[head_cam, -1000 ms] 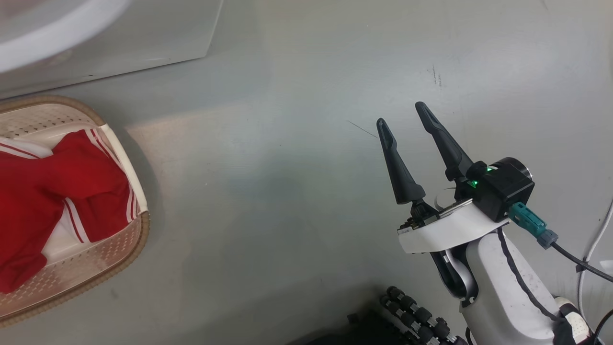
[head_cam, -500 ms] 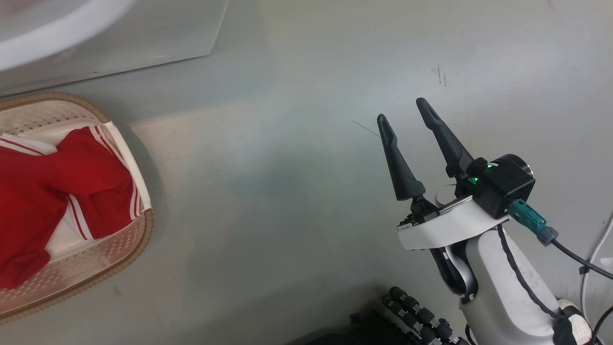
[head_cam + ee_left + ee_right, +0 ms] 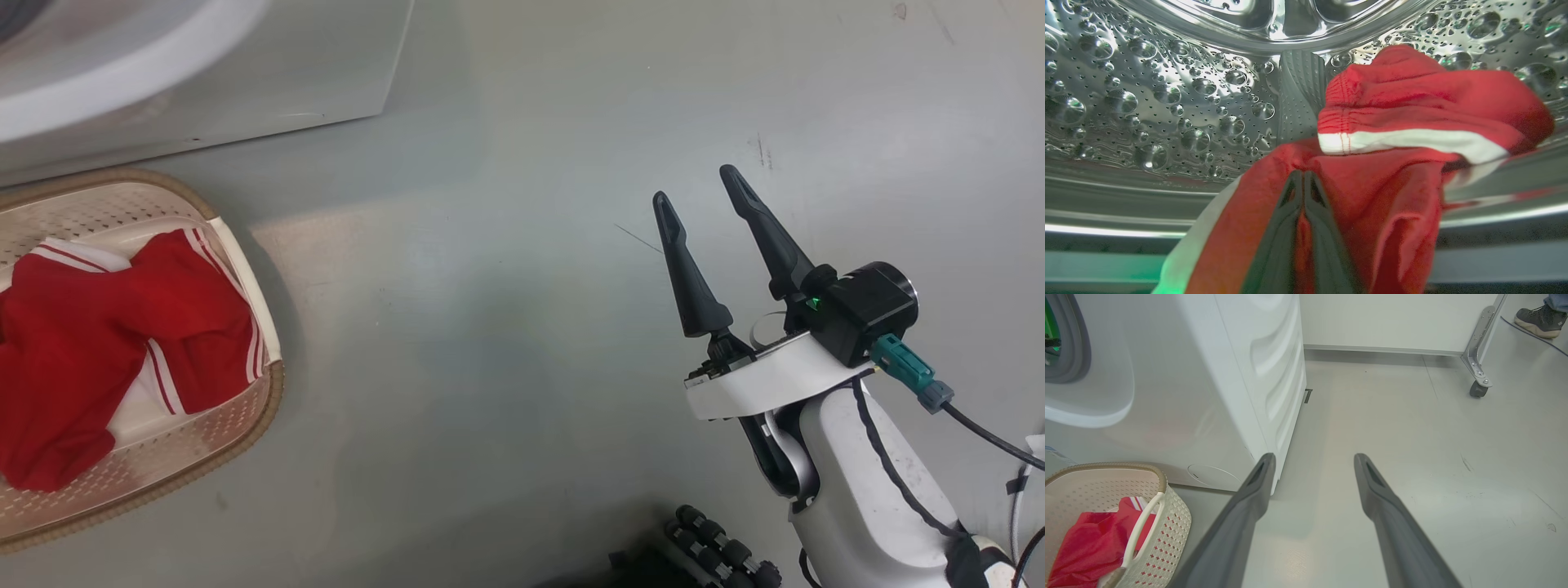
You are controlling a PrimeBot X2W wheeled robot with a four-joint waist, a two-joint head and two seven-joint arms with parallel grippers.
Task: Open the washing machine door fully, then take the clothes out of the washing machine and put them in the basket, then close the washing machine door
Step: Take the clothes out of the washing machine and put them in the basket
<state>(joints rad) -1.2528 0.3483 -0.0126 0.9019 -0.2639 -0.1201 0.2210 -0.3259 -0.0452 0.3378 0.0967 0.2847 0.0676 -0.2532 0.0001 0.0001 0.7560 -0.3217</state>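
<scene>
Inside the washing machine's perforated steel drum (image 3: 1167, 102) lie red clothes (image 3: 1412, 106) with a white stripe. My left gripper (image 3: 1302, 179) is shut on a fold of that red fabric at the drum's mouth. More red clothes (image 3: 98, 351) lie in the cream basket (image 3: 245, 408) on the floor before the white washing machine (image 3: 286, 65). My right gripper (image 3: 694, 185) hangs open over bare floor, holding nothing. In the right wrist view its gripper (image 3: 1312, 457) points past the washing machine (image 3: 1229, 375) and the basket (image 3: 1171, 522). The washing machine door is out of view.
Grey floor (image 3: 506, 327) spreads between the basket and my right arm. A metal frame leg on a caster (image 3: 1478, 386) stands at the far right, with a person's shoe (image 3: 1535, 322) beyond it. A wall base (image 3: 1380, 322) runs behind.
The head camera has shifted, sliding the basket and machine rightward and down in its picture. My left gripper has gone from open to shut. The right gripper stays open.
</scene>
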